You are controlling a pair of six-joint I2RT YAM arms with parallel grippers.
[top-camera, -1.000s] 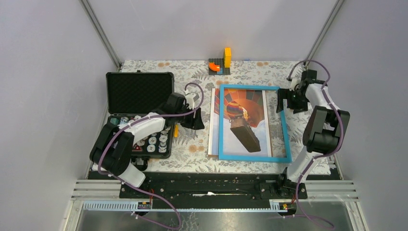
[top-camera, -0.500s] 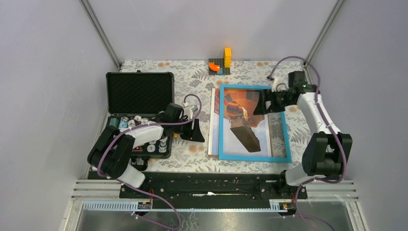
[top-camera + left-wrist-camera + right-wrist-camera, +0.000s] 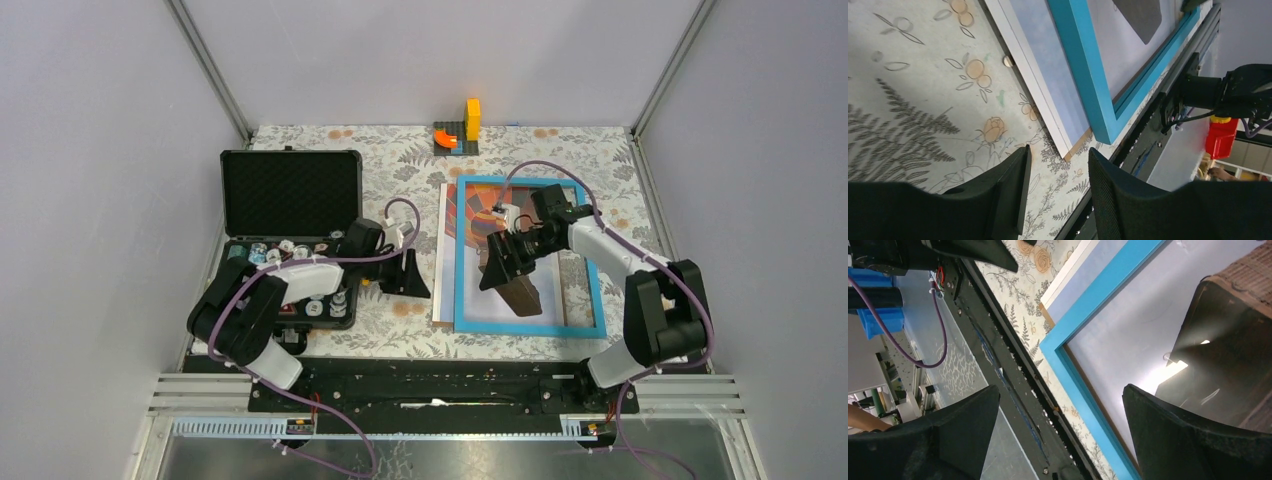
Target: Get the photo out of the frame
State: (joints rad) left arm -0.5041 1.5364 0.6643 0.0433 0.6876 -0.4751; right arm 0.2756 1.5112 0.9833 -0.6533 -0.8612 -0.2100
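The frame (image 3: 459, 290), a thin light-blue rectangle, lies flat on the floral cloth mid-table. The photo (image 3: 478, 300), a hot-air balloon print, shows through it, and a strip juts out past the frame's left border. My right gripper (image 3: 497, 265) hovers over the frame's middle, open wide and holding nothing. In the right wrist view the gripper (image 3: 1062, 389) looks down on the frame's near-left corner (image 3: 1053, 347) and the wicker basket of the photo (image 3: 1243, 275). My left gripper (image 3: 418, 285) is on the cloth just left of the photo's edge, open. Nothing lies between its fingers (image 3: 1059, 152), and the photo's near corner (image 3: 1068, 147) is just ahead.
An open black case (image 3: 290, 190) with a foam-lined lid stands at the left, its lower half (image 3: 300, 295) holding several small items under the left arm. Orange and yellow blocks (image 3: 458, 130) sit at the back. A black rail (image 3: 440, 375) runs along the near edge.
The right arm swung in from the far right corner to above the frame's middle. The left gripper slid a little nearer along the photo's left edge and its jaws narrowed.
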